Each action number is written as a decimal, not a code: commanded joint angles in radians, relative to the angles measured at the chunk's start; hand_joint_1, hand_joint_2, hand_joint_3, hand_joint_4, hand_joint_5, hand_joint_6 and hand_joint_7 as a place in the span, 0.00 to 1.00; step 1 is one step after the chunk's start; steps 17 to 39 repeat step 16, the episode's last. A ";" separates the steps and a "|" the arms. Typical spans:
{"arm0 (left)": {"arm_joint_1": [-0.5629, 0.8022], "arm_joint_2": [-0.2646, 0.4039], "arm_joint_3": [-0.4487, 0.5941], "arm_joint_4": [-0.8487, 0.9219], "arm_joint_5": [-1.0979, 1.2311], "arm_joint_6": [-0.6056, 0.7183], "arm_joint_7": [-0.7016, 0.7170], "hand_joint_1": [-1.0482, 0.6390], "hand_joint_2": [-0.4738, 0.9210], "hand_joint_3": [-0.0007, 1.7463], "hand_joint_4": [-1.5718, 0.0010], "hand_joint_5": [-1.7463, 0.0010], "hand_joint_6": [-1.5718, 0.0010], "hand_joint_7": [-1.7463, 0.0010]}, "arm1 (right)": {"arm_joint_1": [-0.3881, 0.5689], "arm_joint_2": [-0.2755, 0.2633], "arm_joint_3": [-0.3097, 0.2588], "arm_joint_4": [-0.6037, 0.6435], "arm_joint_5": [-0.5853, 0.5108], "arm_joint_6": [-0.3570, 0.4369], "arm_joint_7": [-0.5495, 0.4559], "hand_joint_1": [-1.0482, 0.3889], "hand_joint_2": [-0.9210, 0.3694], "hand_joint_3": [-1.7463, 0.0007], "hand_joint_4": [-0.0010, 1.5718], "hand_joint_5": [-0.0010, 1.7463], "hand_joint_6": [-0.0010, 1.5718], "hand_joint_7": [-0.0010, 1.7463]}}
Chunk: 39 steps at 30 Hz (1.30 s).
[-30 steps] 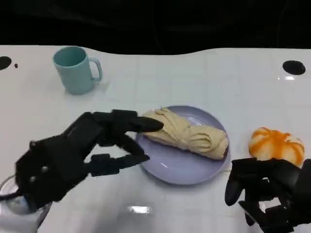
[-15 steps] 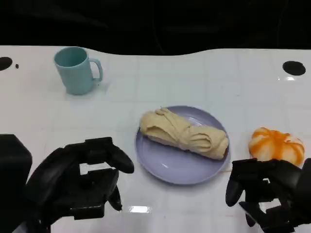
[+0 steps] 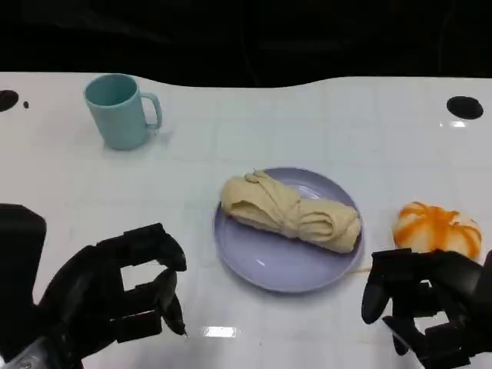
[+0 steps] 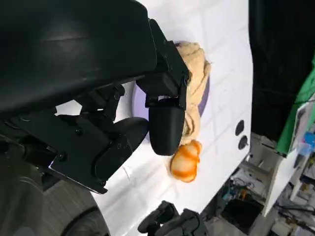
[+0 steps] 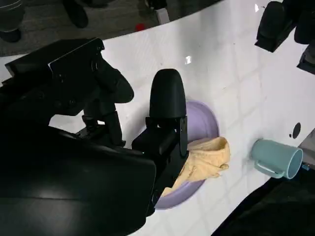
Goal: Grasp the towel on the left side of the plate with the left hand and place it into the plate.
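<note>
- We see the towel (image 3: 290,212), soft yellow and all bunched up, lying on the plate (image 3: 269,265).
- Our left hand (image 3: 115,296) holds nothing, fingers loosely curled, towel beyond its fingertips.
- Our right hand (image 3: 427,311) holds nothing, fingers bent and apart.

From the head we look down on the white table (image 3: 323,123), the left hand (image 3: 115,300) and right hand (image 3: 430,307) nearest us. Each wrist camera sits close behind its own hand, facing past the fingers. All views share the plate (image 3: 269,261) (image 4: 135,101) (image 5: 204,123).
</note>
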 commanded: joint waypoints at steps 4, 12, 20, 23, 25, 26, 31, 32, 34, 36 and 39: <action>-0.013 0.021 0.011 0.019 -0.033 -0.001 0.001 0.55 0.76 0.71 0.51 0.00 0.59 0.00 | 0.004 -0.015 -0.016 0.012 0.007 -0.021 0.006 0.77 0.26 0.38 0.44 0.97 0.43 0.82; -0.011 0.028 -0.014 0.001 -0.019 0.007 0.033 0.55 0.77 0.69 0.49 0.00 0.56 0.00 | 0.003 -0.015 -0.017 0.022 0.008 -0.028 0.012 0.77 0.26 0.38 0.44 0.97 0.43 0.82; -0.009 0.028 -0.018 0.002 -0.020 0.005 0.035 0.55 0.77 0.69 0.49 0.00 0.56 0.01 | 0.004 -0.014 -0.017 0.026 0.007 -0.033 0.014 0.77 0.25 0.39 0.44 0.97 0.43 0.82; -0.009 0.028 -0.018 0.002 -0.020 0.005 0.035 0.55 0.77 0.69 0.49 0.00 0.56 0.01 | 0.004 -0.014 -0.017 0.026 0.007 -0.033 0.014 0.77 0.25 0.39 0.44 0.97 0.43 0.82; -0.009 0.028 -0.018 0.002 -0.020 0.005 0.035 0.55 0.77 0.69 0.49 0.00 0.56 0.01 | 0.004 -0.014 -0.017 0.026 0.007 -0.033 0.014 0.77 0.25 0.39 0.44 0.97 0.43 0.82; -0.009 0.028 -0.018 0.002 -0.020 0.005 0.035 0.55 0.77 0.69 0.49 0.00 0.56 0.01 | 0.004 -0.014 -0.017 0.026 0.007 -0.033 0.014 0.77 0.25 0.39 0.44 0.97 0.43 0.82; -0.009 0.028 -0.018 0.002 -0.020 0.005 0.035 0.55 0.77 0.69 0.49 0.00 0.56 0.01 | 0.004 -0.014 -0.017 0.026 0.007 -0.033 0.014 0.77 0.25 0.39 0.44 0.97 0.43 0.82; -0.009 0.028 -0.018 0.002 -0.020 0.005 0.035 0.55 0.77 0.69 0.49 0.00 0.56 0.01 | 0.004 -0.014 -0.017 0.026 0.007 -0.033 0.014 0.77 0.25 0.39 0.44 0.97 0.43 0.82; -0.009 0.028 -0.018 0.002 -0.020 0.005 0.035 0.55 0.77 0.69 0.49 0.00 0.56 0.01 | 0.004 -0.014 -0.017 0.026 0.007 -0.033 0.014 0.77 0.25 0.39 0.44 0.97 0.43 0.82; -0.009 0.028 -0.018 0.002 -0.020 0.005 0.035 0.55 0.77 0.69 0.49 0.00 0.56 0.01 | 0.004 -0.014 -0.017 0.026 0.007 -0.033 0.014 0.77 0.25 0.39 0.44 0.97 0.43 0.82; -0.009 0.028 -0.018 0.002 -0.020 0.005 0.035 0.55 0.77 0.69 0.49 0.00 0.56 0.01 | 0.004 -0.014 -0.017 0.026 0.007 -0.033 0.014 0.77 0.25 0.39 0.44 0.97 0.43 0.82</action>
